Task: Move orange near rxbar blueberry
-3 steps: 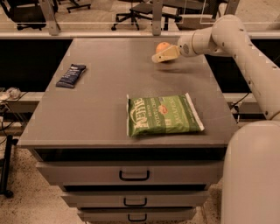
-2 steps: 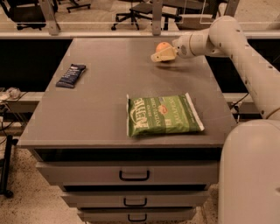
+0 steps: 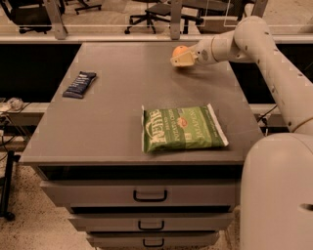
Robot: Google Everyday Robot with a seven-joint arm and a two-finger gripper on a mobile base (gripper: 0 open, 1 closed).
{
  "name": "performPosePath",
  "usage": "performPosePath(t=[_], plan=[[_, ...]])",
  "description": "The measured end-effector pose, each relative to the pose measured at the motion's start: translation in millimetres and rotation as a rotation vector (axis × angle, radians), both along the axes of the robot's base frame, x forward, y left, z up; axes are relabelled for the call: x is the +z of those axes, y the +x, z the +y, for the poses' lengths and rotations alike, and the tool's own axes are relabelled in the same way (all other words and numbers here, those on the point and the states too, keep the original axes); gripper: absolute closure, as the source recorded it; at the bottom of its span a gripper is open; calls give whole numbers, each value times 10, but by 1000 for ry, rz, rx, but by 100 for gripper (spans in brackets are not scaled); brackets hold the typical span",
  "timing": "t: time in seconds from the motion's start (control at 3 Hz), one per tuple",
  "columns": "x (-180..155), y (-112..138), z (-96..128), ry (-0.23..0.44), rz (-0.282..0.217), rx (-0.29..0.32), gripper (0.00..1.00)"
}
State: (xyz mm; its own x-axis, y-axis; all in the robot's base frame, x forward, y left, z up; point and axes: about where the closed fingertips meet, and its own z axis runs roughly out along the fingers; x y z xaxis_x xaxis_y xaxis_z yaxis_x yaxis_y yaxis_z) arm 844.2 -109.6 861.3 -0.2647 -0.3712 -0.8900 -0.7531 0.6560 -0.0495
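Observation:
The orange (image 3: 179,50) is a small round fruit at the far right of the grey tabletop (image 3: 117,97), between the fingers of my gripper (image 3: 182,56). The cream fingers are closing around its lower half, just above the table surface. The rxbar blueberry (image 3: 80,84) is a flat dark navy bar lying at the table's left edge, far to the left of the orange. My arm reaches in from the right.
A large green chip bag (image 3: 182,128) lies near the table's front right. Drawers (image 3: 149,195) with handles sit below the tabletop. Office chairs (image 3: 161,12) stand behind the table. The robot's white body (image 3: 276,190) fills the lower right.
My gripper at the orange has shifted slightly left along the far side of the table. The bar and chip bag have not moved.

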Motion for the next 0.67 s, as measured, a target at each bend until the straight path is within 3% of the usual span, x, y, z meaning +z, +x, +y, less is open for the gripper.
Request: performPosePath(t=[0.33, 0.67], plan=[[232, -76, 74, 6, -42, 48, 93], [577, -237, 112, -15, -102, 96, 100]])
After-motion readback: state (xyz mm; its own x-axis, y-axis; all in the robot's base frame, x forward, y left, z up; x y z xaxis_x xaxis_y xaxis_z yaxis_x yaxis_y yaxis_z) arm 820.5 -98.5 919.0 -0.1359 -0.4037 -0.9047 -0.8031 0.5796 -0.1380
